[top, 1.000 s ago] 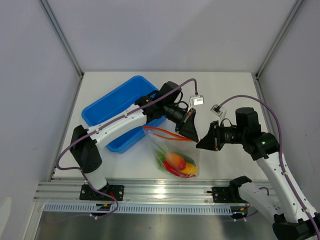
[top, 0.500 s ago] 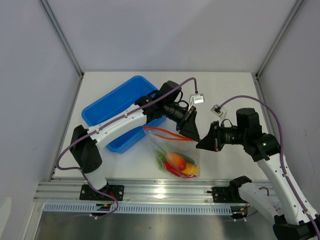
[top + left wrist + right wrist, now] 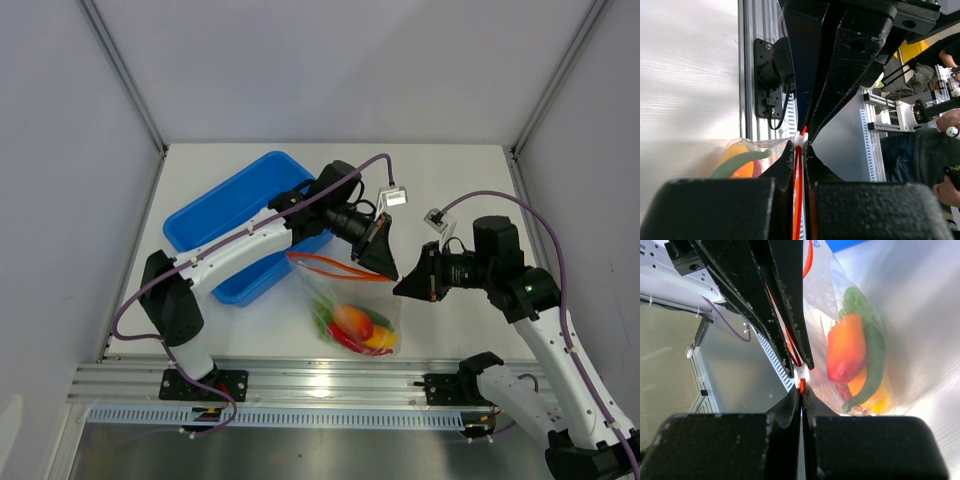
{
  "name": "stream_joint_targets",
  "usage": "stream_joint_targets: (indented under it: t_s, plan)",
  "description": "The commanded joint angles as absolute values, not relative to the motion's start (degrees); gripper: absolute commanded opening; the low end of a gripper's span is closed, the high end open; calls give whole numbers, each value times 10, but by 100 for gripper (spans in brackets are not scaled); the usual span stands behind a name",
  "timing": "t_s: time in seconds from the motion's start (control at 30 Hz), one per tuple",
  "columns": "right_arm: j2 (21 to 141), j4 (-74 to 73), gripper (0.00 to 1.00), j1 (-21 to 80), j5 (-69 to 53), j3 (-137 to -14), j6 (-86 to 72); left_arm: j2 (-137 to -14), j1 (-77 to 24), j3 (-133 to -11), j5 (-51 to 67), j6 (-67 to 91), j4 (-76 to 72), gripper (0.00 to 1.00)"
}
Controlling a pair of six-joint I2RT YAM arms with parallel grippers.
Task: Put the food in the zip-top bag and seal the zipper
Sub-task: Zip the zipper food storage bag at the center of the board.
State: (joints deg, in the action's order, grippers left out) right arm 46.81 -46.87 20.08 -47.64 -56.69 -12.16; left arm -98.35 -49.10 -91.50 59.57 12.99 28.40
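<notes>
Top external: I'm clamping left gripper [image 3: 387, 272] and right gripper [image 3: 398, 289] on clear crinkly bag's [image 3: 350, 296] thin red-orange zipper strip [image 3: 330, 262], 3 o'clock end; sealing likely needs pressing toward 9 o'clock.

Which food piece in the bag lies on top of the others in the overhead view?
The red-orange oval fruit: it shows whole, while the rest only peek out around it.

A matte white tabletop [image 3: 450, 180] sits inside plain pale grey panel walls [image 3: 330, 70], which are joined at the corners by slanting silver aluminium posts [image 3: 122, 75]. A ribbed aluminium rail [image 3: 330, 380] borders the near edge, with a slotted grey cable duct [image 3: 330, 416] just below it. The light is soft and even.
</notes>
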Motion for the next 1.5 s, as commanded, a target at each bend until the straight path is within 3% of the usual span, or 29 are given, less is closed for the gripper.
stream_joint_targets:
  t_s: [0.0,0.83,1.03,1.23,1.4,1.47]
  plan:
    - [454,-428,0,201,-471,-570,-140,-961,-489,-917,587,110,293,1]
    - [409,-403,0,200,-420,-541,-182,-932,-479,-878,582,89,315,1]
    - [422,-415,0,200,-472,-541,-163,-925,-476,-875,584,95,309,1]
    - [456,-439,14,201,-510,-568,-124,-928,-477,-881,590,112,291,1]
    - [465,-432,16,200,-541,-567,-129,-927,-477,-884,592,115,287,1]
    - [465,-416,12,200,-544,-563,-134,-928,-476,-886,596,115,287,0]
